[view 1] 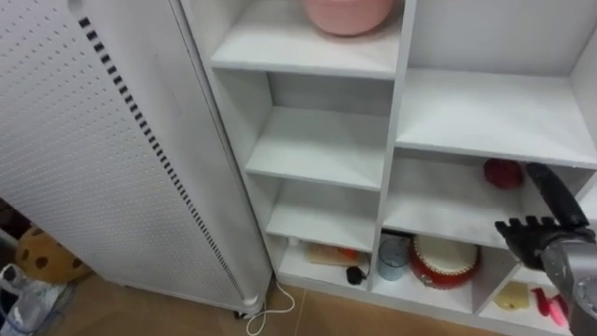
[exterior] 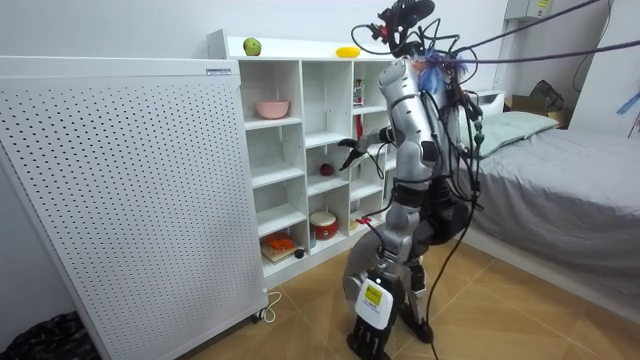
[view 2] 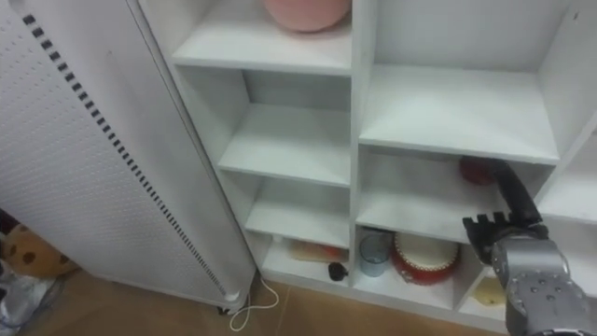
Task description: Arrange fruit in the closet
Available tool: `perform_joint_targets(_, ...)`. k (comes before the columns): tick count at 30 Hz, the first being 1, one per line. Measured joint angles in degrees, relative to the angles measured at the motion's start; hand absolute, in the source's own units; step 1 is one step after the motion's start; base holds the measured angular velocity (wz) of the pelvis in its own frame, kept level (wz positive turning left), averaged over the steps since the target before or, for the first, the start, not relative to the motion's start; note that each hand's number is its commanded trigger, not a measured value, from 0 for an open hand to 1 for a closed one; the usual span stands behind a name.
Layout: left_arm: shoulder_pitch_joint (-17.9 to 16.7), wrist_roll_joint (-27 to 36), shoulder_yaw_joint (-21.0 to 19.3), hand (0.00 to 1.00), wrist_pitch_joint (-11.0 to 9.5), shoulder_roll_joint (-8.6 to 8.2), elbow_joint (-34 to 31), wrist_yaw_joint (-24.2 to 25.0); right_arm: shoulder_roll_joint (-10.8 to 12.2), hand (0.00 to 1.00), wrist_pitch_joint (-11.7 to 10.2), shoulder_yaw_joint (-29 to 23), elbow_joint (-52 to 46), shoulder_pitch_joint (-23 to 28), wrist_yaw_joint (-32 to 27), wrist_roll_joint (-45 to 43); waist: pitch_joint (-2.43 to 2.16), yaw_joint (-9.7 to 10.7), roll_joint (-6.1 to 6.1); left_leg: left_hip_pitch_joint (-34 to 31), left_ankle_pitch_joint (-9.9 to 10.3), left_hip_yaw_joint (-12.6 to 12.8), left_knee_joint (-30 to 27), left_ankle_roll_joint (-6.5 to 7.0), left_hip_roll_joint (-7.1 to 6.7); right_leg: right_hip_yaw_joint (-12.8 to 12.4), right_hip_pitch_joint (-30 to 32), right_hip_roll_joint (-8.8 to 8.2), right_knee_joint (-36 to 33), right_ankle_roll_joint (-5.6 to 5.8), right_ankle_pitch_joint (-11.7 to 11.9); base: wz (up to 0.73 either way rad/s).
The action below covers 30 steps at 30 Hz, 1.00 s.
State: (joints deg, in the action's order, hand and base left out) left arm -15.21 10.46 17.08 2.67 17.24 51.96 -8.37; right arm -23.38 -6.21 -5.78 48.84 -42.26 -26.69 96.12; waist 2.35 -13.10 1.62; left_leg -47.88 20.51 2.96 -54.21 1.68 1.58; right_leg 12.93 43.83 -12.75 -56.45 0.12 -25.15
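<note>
A red apple (view 1: 503, 173) lies at the right end of a middle shelf of the white closet (view 1: 392, 140); the room view has that apple (exterior: 326, 169) in the centre column. My right hand (view 1: 538, 235) hovers open just below and to the right of it, fingers straight and pointing left, holding nothing. In the room view this hand (exterior: 350, 150) reaches toward the shelves while I stand upright facing them. A green apple (exterior: 252, 46) and a yellow fruit (exterior: 347, 51) rest on the closet's top.
A pink bowl (view 1: 347, 14) sits on an upper shelf. The bottom compartments hold a red round drum (view 1: 445, 261), a blue cup (view 1: 392, 257) and orange items (view 1: 326, 254). A white perforated panel (view 1: 84, 168) stands on the left, and a bed (exterior: 560, 170) lies behind me.
</note>
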Motion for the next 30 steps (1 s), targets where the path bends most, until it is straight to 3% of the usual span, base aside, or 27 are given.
perform_joint_targets(4,0.91,0.09,-0.23,0.0,0.46,-0.1,2.02,0.71,1.27,0.0,0.04,0.01,0.47,5.38,5.91,1.6,0.08,0.06,0.11,5.14,-0.14,0.02,3.89,-0.13,0.37,0.48,-5.58,1.2,4.99,0.6,1.06,-0.05)
perform_joint_targets(8,4.53,-0.07,-0.58,0.0,1.26,-0.73,6.74,2.75,3.62,0.0,0.81,-0.4,6.45,9.54,11.93,1.07,0.07,0.61,0.21,11.43,-0.2,-0.23,8.36,-0.21,0.72,1.46,-12.65,2.33,11.07,1.12,2.33,-0.03)
perform_joint_targets(11,4.92,-0.08,-1.35,0.0,1.22,-1.47,8.87,3.78,6.06,0.0,1.33,-0.5,11.14,13.16,16.66,0.8,0.02,2.09,0.12,16.82,-0.48,0.15,12.68,-0.3,0.66,1.78,-18.01,3.0,16.0,1.78,3.82,-0.03)
perform_joint_targets(15,4.44,-1.57,-3.37,0.0,2.08,-2.26,9.94,4.56,8.93,0.0,2.74,1.37,13.51,23.47,22.59,-1.39,-0.42,3.65,-0.26,24.5,-1.33,0.9,19.41,-0.61,0.73,2.02,-25.96,4.56,24.31,2.36,6.04,-0.08)
perform_joint_targets(16,4.07,-2.07,-3.74,0.0,2.11,-2.43,9.92,4.57,9.04,0.0,3.1,2.26,14.31,25.24,23.58,-2.41,-0.69,3.81,-0.3,25.8,-1.44,1.03,20.48,-0.68,0.7,2.01,-27.3,4.92,25.84,2.48,6.52,-0.13)
perform_joint_targets(17,3.0,-2.4,-4.98,0.0,1.97,-2.77,9.94,4.51,9.75,0.0,3.96,2.82,15.87,29.07,25.25,-3.37,-1.42,4.24,-0.79,28.39,-1.88,1.29,22.94,-0.86,0.59,2.05,-29.96,5.28,28.19,2.6,7.2,-0.05)
perform_joint_targets(18,2.04,-2.66,-6.92,0.0,1.95,-3.27,9.94,4.25,10.7,0.0,4.3,3.42,16.77,32.8,26.42,-4.29,-1.83,4.97,-1.48,31.2,-2.55,1.35,25.69,-1.02,0.19,2.16,-32.56,5.34,30.54,2.76,7.65,0.0)
perform_joint_targets(20,0.98,-3.83,-8.94,0.0,1.95,-4.2,10.17,3.86,11.43,0.0,4.84,4.66,18.55,37.91,28.43,-6.8,-2.12,5.99,-1.93,34.8,-3.1,1.26,28.57,-1.3,-0.02,2.67,-36.43,5.74,33.92,2.88,8.35,0.06)
perform_joint_targets(24,-0.3,-6.17,-10.37,0.0,1.25,-5.91,9.98,3.39,13.03,0.0,5.28,6.72,20.63,46.09,31.51,-14.14,-2.07,8.4,-2.66,40.71,-4.02,1.7,32.96,-1.93,0.06,2.72,-42.41,6.76,39.16,2.87,9.74,-0.05)
perform_joint_targets(28,-0.34,-8.45,-10.44,0.0,0.94,-6.18,10.05,2.87,13.7,0.0,7.0,7.0,22.85,48.23,33.77,-18.87,-1.96,9.7,-2.64,44.7,-4.58,2.11,35.37,-2.24,0.2,2.52,-46.05,7.38,42.39,2.81,10.69,-0.06)
perform_joint_targets(30,-0.35,-9.11,-11.28,0.0,1.27,-6.5,10.02,2.73,13.8,0.0,7.59,7.16,22.77,49.25,34.14,-21.13,-2.13,9.93,-2.72,46.07,-4.62,2.9,36.2,-2.31,0.46,1.81,-46.92,7.68,42.95,2.8,10.96,-0.16)
